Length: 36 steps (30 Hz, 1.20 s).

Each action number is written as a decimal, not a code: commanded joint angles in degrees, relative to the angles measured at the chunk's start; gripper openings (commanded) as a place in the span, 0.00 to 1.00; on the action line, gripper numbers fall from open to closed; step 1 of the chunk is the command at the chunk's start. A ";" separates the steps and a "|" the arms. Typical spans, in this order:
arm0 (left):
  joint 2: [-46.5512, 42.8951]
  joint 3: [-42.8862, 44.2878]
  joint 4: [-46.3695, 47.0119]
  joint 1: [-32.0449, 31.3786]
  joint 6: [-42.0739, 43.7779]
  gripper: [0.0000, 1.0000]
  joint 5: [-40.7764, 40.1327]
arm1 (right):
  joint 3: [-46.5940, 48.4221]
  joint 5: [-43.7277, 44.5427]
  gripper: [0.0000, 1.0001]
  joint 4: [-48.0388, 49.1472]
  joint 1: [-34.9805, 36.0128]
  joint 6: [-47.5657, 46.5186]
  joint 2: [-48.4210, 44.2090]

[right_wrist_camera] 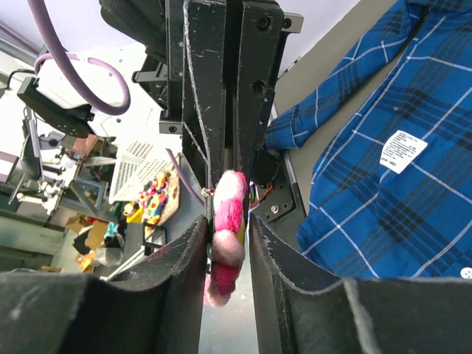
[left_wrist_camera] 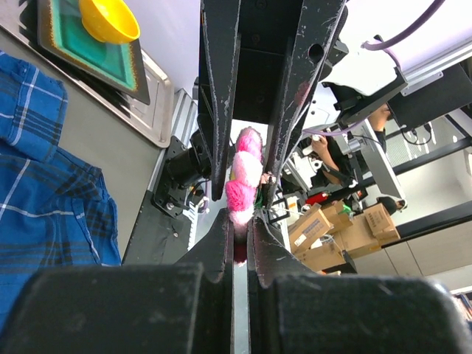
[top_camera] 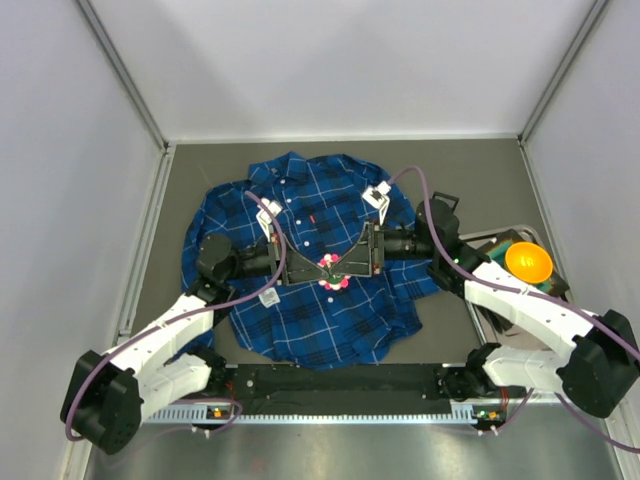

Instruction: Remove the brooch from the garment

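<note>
The brooch (top_camera: pixel 331 272), a small pink, red and white flower pin, hangs between my two grippers above the middle of the blue plaid garment (top_camera: pixel 300 325). My left gripper (top_camera: pixel 318 268) is shut on the brooch's edge (left_wrist_camera: pixel 243 177). In the left wrist view its jaws (left_wrist_camera: pixel 240 221) pinch the brooch tightly. My right gripper (top_camera: pixel 346 266) faces it from the right. In the right wrist view its jaws (right_wrist_camera: pixel 227 232) stand either side of the brooch (right_wrist_camera: pixel 227 221), with a thin gap on one side. No cloth shows clinging to the brooch.
The garment lies flat on the grey table, also seen in the left wrist view (left_wrist_camera: pixel 44 184) and the right wrist view (right_wrist_camera: pixel 398 214). Its white tag (top_camera: pixel 269 297) lies near the left arm. An orange bowl (top_camera: pixel 528 262) sits on a green tray (top_camera: pixel 497 246) at the right.
</note>
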 commanded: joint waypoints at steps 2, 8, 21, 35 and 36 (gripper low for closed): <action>-0.79 2.29 1.47 -0.45 1.56 0.00 0.37 | 1.33 0.83 0.29 2.21 0.36 -0.49 -1.85; -1.14 2.47 1.56 -0.45 1.47 0.00 0.37 | -0.07 -0.31 0.28 4.85 0.01 1.62 -2.38; -0.97 2.47 2.00 -0.44 1.03 0.00 0.46 | -2.44 -1.18 0.26 5.11 -1.75 1.89 -4.23; 0.53 2.46 5.52 -0.53 -1.78 0.00 0.81 | -1.83 -2.86 0.14 7.05 -1.66 2.94 -1.86; 0.44 2.55 5.52 -0.53 -1.70 0.00 0.81 | -1.83 -3.12 0.14 7.22 -1.66 2.94 -1.68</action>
